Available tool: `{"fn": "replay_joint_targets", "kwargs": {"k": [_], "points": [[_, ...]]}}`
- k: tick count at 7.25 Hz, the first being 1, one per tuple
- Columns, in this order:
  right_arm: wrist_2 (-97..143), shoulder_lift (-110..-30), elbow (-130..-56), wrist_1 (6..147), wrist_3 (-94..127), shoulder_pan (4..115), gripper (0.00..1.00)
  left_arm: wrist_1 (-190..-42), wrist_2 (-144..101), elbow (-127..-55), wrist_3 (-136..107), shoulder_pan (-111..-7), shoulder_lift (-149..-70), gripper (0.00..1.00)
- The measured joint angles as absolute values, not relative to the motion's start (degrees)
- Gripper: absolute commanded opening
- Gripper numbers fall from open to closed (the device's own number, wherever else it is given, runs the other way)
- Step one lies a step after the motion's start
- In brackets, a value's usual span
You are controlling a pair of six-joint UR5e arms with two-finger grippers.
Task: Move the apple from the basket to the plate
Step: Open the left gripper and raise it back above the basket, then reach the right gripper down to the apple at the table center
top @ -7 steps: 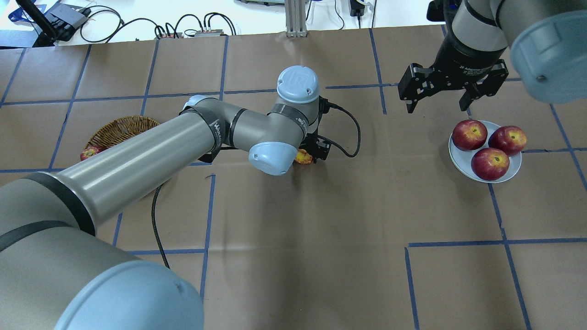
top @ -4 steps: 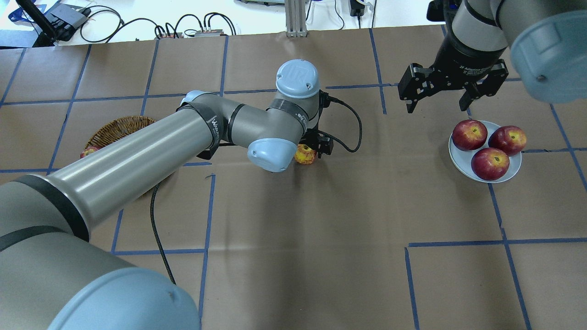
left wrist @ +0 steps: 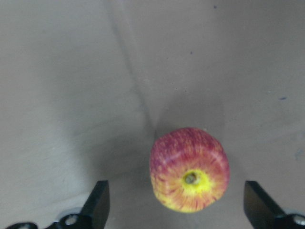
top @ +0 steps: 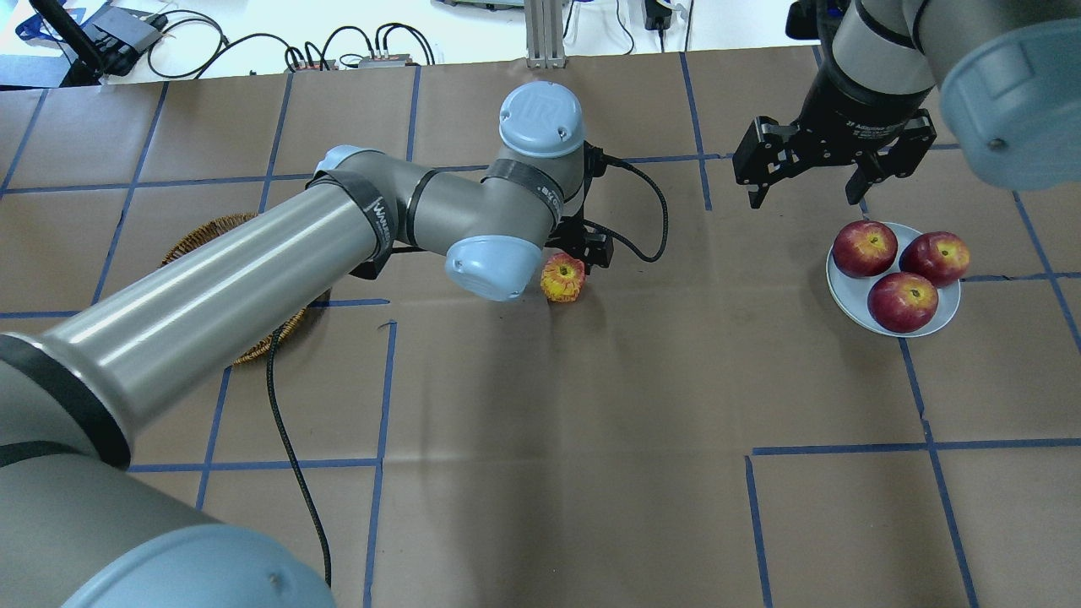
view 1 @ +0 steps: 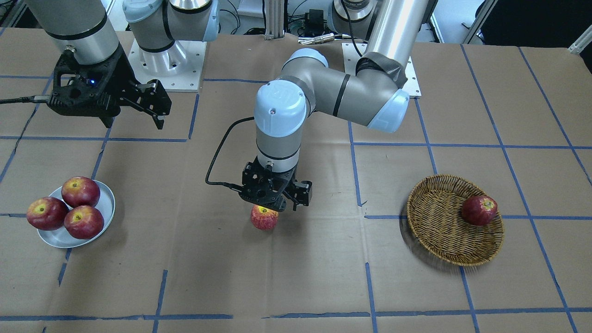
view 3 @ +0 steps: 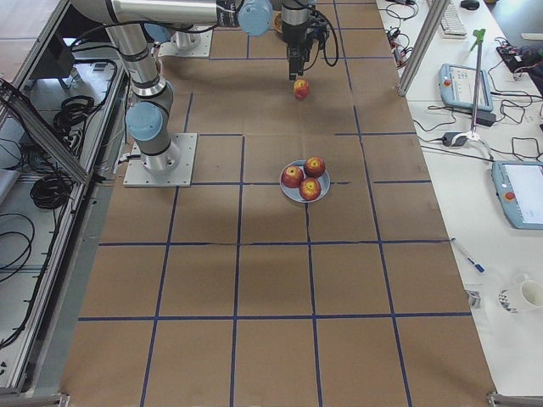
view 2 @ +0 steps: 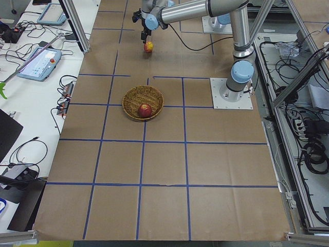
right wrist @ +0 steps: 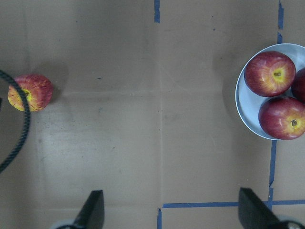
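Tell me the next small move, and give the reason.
Probably lift the left gripper straight up and clear. Its jaws stand wide open above the apple, which sits free on the table, short of the plate; the open right gripper needs room to reach it.

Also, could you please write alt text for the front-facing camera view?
The left gripper hangs open just above a streaky apple resting on the table, midway between a wicker basket holding one red apple and a pale blue plate holding three. The right gripper hangs open farther back, behind the plate.
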State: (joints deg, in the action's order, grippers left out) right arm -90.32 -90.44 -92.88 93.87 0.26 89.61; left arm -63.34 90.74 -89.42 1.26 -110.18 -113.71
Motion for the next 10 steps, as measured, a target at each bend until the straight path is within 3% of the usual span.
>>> {"fn": "replay_joint_targets", "kwargs": {"k": [3, 6, 10], "points": [[-90.04, -90.52, -92.37, 94.55, 0.28, 89.55, 1.0, -78.71, 90.69, -90.77, 17.9, -98.48, -101.45, 0.99], [-89.39, -90.14, -92.12, 96.89, 1.77, 90.62, 1.0, -93.2, 90.56, -89.63, 19.69, -91.96, -90.31, 0.99], [-89.88, -80.24, -90.76, 107.32, 16.83, 103.68, 1.0, -96.85, 90.32, -90.71, 13.94, -91.27, -86.35, 0.99]]}}
